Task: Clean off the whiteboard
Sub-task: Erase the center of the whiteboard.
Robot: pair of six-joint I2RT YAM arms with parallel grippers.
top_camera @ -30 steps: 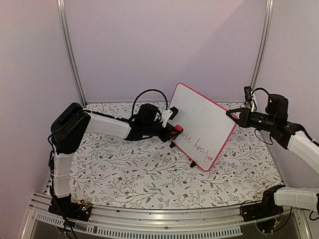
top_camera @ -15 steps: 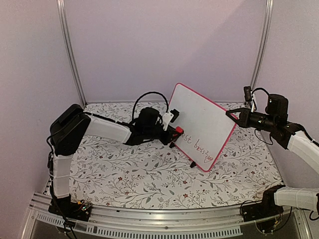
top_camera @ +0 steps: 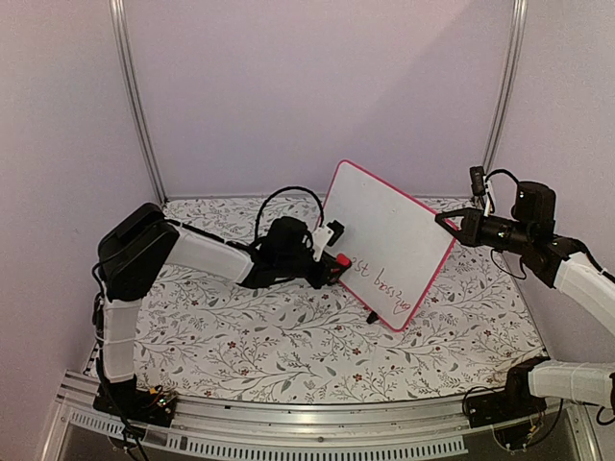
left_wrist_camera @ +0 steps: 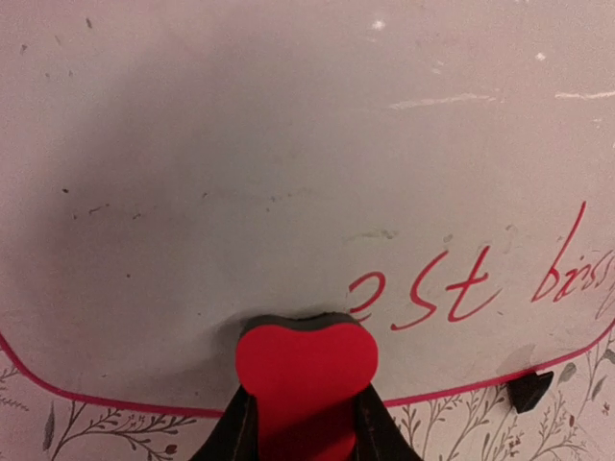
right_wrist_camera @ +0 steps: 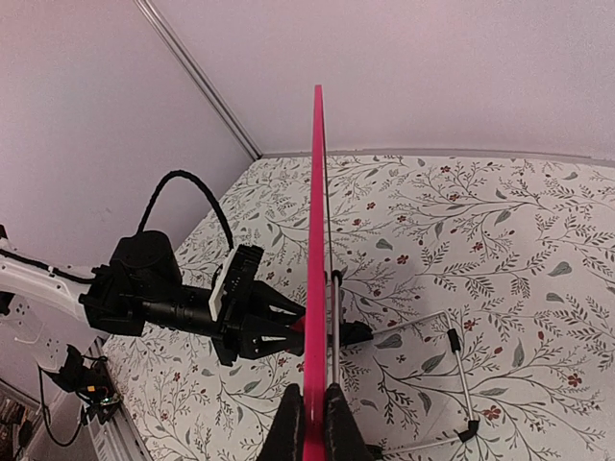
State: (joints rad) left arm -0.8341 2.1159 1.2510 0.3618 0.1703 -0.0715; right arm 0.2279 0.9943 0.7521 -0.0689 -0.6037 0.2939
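Nearly level, the left pincer [top_camera: 334,261] presses eraser [left_wrist_camera: 306,365] onto whiteboard [top_camera: 389,226].

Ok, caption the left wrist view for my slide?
Left claw holds the red eraser against the whiteboard's lower edge, beside the red handwriting.

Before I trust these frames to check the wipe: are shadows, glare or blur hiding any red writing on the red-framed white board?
Left wrist view: a broad soft shadow dims the upper left of the white rectangular board with a thin red-pink frame, yet the red handwriting reads sharp. Right wrist view: board edge-on, face unreadable. Top external view: even light, no glare.
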